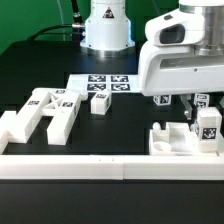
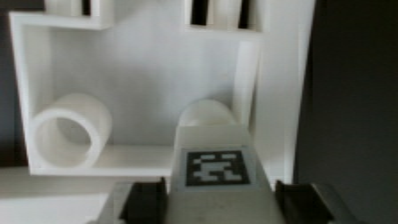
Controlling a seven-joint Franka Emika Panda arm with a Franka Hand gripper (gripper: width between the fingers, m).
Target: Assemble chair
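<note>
Well apart from the fingers [image 2: 146, 203], toward the exterior view's left, a cluster of blocky chair pieces [image 1: 45, 112] is lying on the tabletop [image 1: 120, 130]. A small block [image 1: 100, 101] is sitting nearer the fingers, beside the marker board [image 1: 106, 83]. The fingers are pressing on both sides of a narrow tagged piece [image 2: 217, 160], gripping it. Just beyond the fingertips a wide chair panel [image 2: 151, 90] with a round opening [image 2: 68, 135] is lying; whether it is touching the gripped piece I cannot tell.
</note>
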